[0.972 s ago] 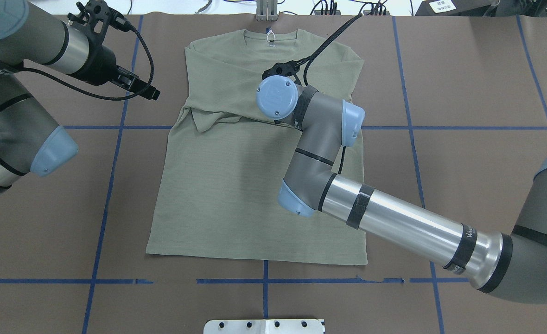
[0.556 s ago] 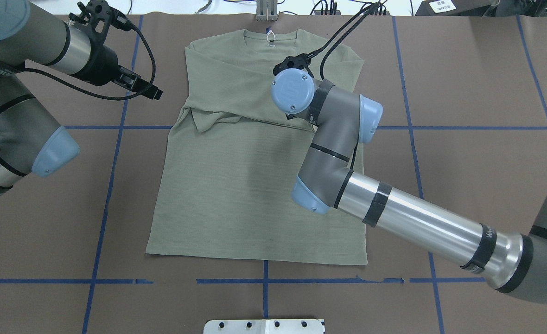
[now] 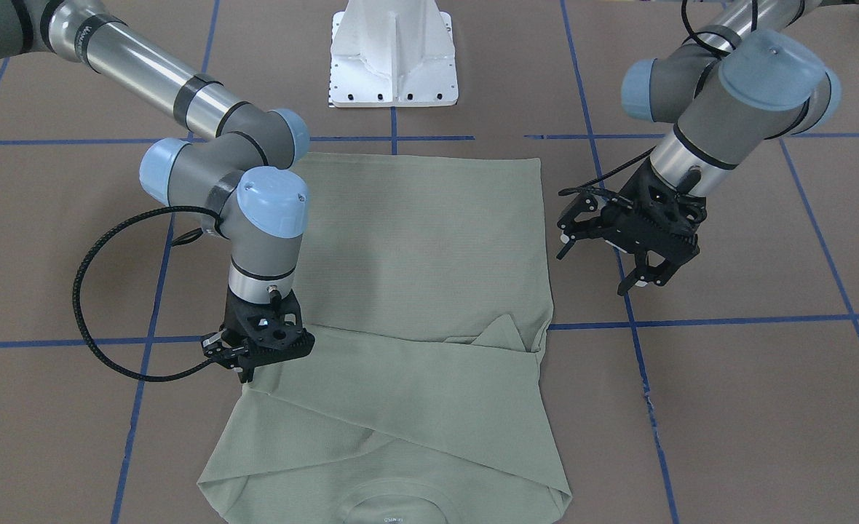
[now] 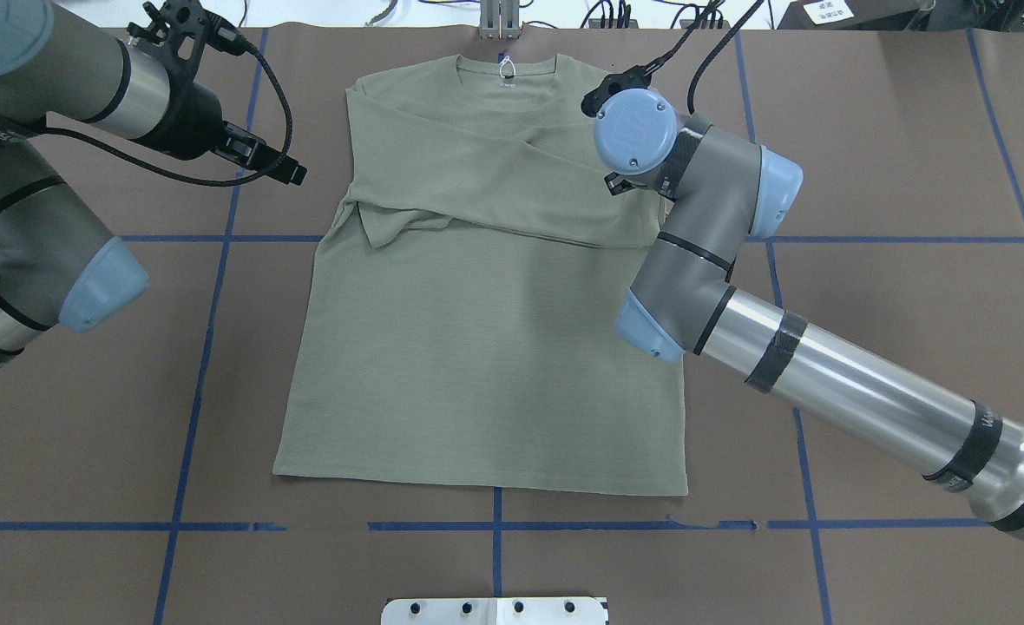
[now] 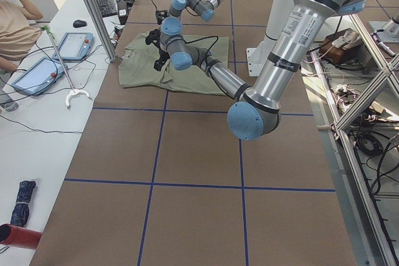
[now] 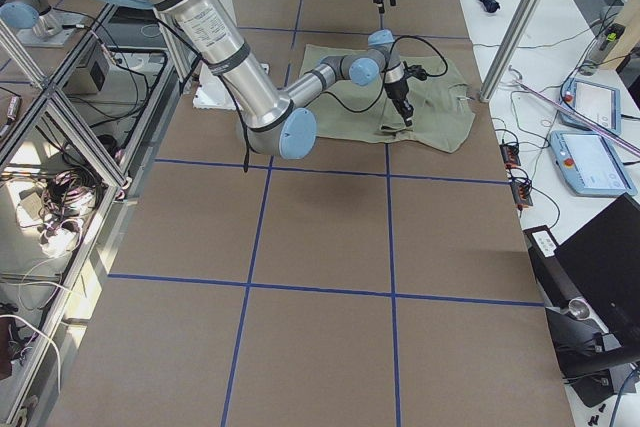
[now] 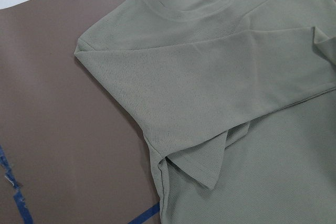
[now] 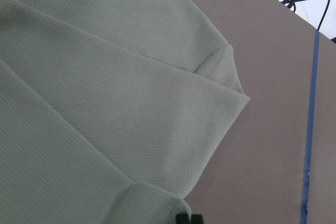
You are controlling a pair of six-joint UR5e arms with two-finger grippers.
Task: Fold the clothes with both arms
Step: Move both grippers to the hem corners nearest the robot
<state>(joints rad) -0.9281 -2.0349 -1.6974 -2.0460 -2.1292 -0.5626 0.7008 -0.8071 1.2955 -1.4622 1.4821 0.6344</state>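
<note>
Clock directions are taken from the overhead view, with 12 pointing away from the robot's base. The shirt (image 4: 477,347) lies flat on the brown table (image 4: 868,174), collar at 12 and hem at 6, so its long axis runs 12 to 6. Both sleeves are folded across the chest.

My right gripper (image 3: 249,367) points down over the shirt's right edge just below the shoulder, about 2 o'clock from the cloth's middle, right at the sleeve fold. Its jaws are shut; the wrist view shows only a dark sliver at its bottom edge, and I cannot see whether it touches the cloth.

My left gripper (image 4: 291,174) hangs off the cloth at about 10 o'clock, a little apart from the left shoulder, with its jaws spread wide and nothing in them.

I judge the next fold to be crosswise, shoulders and hem brought together. Both grippers are far nearer the shoulders than the hem, and the right one is closer in.
</note>
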